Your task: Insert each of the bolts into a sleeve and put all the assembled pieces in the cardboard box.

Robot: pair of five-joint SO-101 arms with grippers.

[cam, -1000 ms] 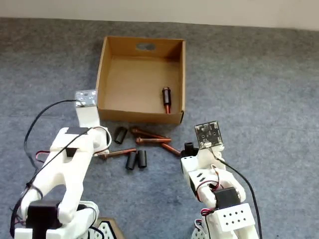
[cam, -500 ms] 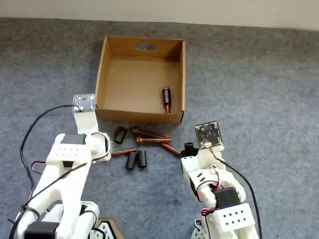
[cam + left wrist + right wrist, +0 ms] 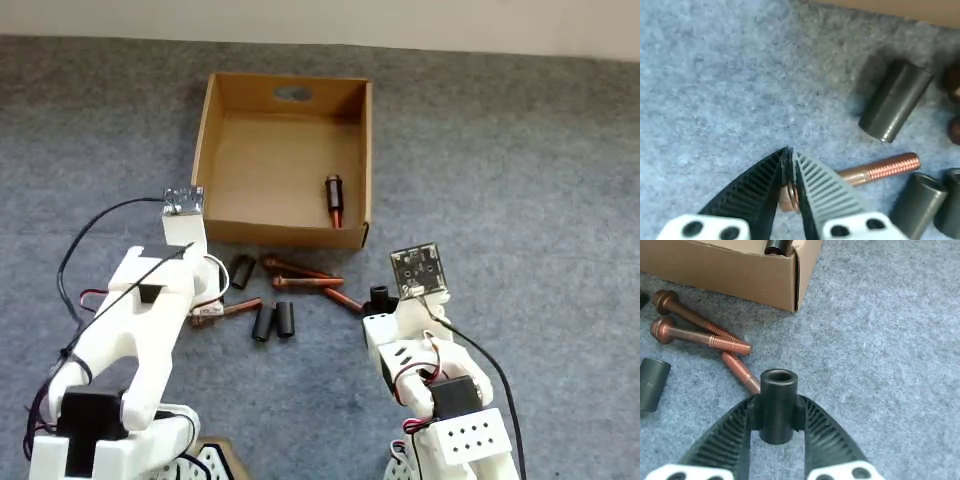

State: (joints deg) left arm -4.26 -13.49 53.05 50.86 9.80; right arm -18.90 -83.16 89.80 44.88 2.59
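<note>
Bolt [image 3: 880,169] head — under empty left hand [image 3: 790,153] (sleeve [image 3: 895,101] beside).

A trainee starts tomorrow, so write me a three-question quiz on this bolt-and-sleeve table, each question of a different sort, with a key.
1. True or false: one assembled piece lies inside the cardboard box.
2. What does the right hand hold? A) a washer B) a sleeve C) nothing
3. Fill in: the left hand is shut on ____.
Key: 1 true; 2 B; 3 nothing.
</note>
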